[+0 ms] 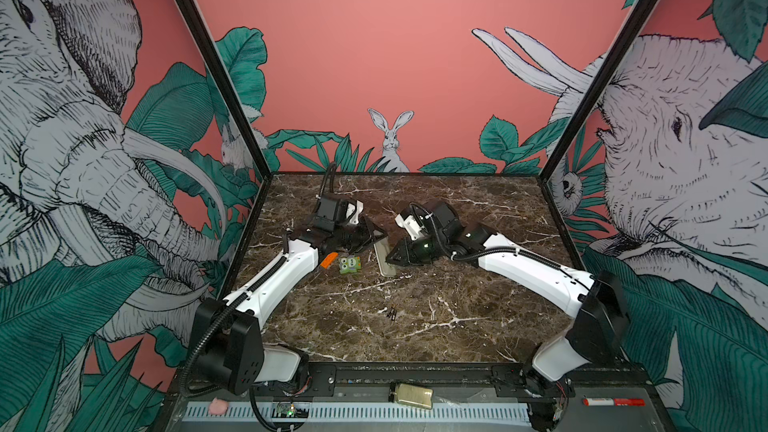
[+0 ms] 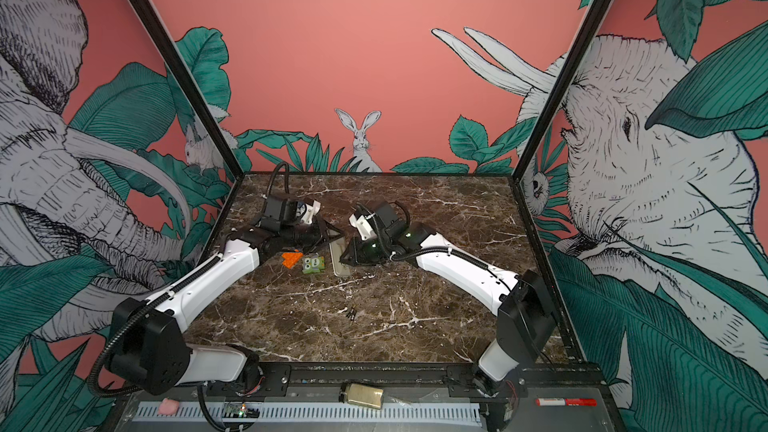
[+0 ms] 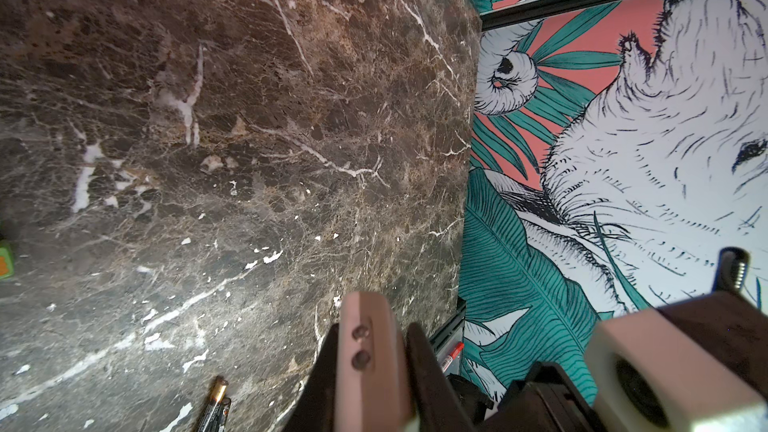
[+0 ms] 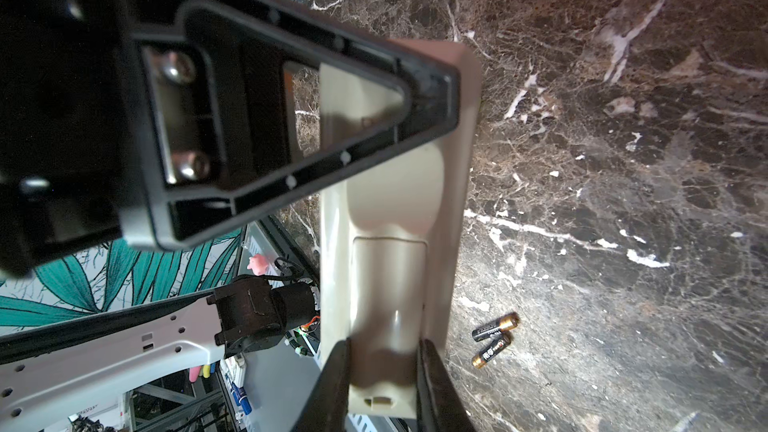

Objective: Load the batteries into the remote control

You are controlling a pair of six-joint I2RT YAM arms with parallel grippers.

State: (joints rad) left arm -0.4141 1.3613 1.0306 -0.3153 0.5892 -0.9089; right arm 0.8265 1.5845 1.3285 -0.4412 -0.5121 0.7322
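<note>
- Beige-backed remote control (image 1: 386,270) sits mid-table between the two grippers, plain back up, long axis running from the far side toward the near side.
- Left gripper (image 1: 379,238) is on the remote's far end. In the left wrist view its dark fingers (image 3: 422,363) are clamped narrow on a pale slab edge, which is the remote seen end-on.
- Right gripper (image 4: 384,351) is on the remote's near end. Its two dark fingers (image 4: 338,380) press against either side of the raised battery cover, and a small latch slot shows between them. Jaws are narrow and closed on the remote.
- Cover looks in place, with its seam visible across the back in the right wrist view.
- Cannot tell whether the remote rests flat on the marble or is held slightly off it.
- Batteries (image 1: 391,312) are two dark cells with brassy ends. They lie side by side and almost touching on the brown marble table (image 1: 457,326), well apart from the remote and nearer the front edge. Neither gripper touches them. They are seen clearly in the right wrist view (image 4: 494,338) and at the frame edge in the left wrist view (image 3: 216,405).
- Green owl-faced block (image 1: 350,265) lies just beside the remote, on the left arm's side.
- Orange piece (image 1: 328,261) lies beside the block, partly under the left arm.
- Both top views agree on this layout: remote (image 2: 343,270), batteries (image 2: 351,312), block (image 2: 313,264).
</note>
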